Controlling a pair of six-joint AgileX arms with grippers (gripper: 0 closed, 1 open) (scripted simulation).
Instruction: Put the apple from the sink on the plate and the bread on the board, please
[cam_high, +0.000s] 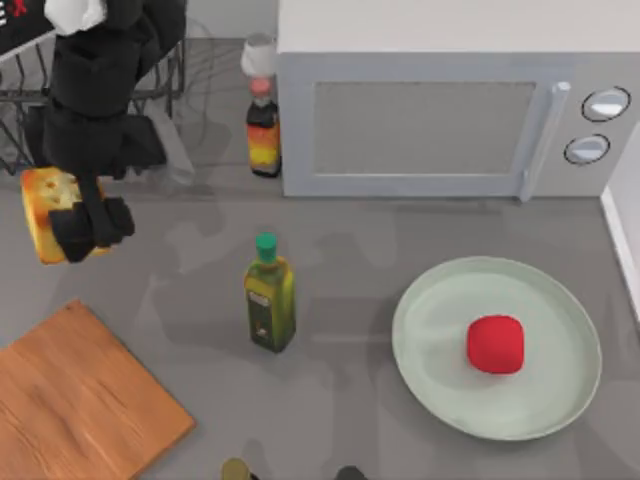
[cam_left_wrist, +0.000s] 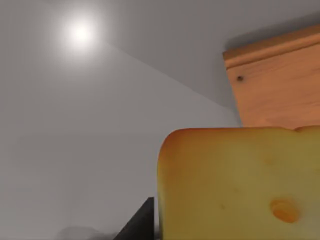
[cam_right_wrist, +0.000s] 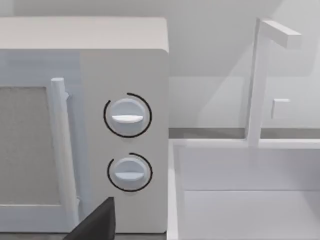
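Observation:
My left gripper (cam_high: 90, 225) is shut on the bread (cam_high: 42, 205), a golden-yellow cube held above the counter at the far left. The left wrist view has the bread (cam_left_wrist: 240, 185) up close, with the wooden board (cam_left_wrist: 275, 85) beyond it. In the top view the board (cam_high: 80, 400) lies at the front left, below the bread. The red apple (cam_high: 496, 344) rests on the pale green plate (cam_high: 430, 300) at the right. The white sink (cam_right_wrist: 240, 200) stands beside the microwave. A dark part of my right gripper (cam_right_wrist: 97, 222) faces the microwave and sink.
A white microwave (cam_high: 440, 120) fills the back. An olive oil bottle (cam_high: 269, 300) stands mid-counter between board and plate, and a sauce bottle (cam_high: 263, 125) by the microwave's left corner. A wire dish rack (cam_high: 30, 90) sits back left. A faucet (cam_right_wrist: 260, 80) rises over the sink.

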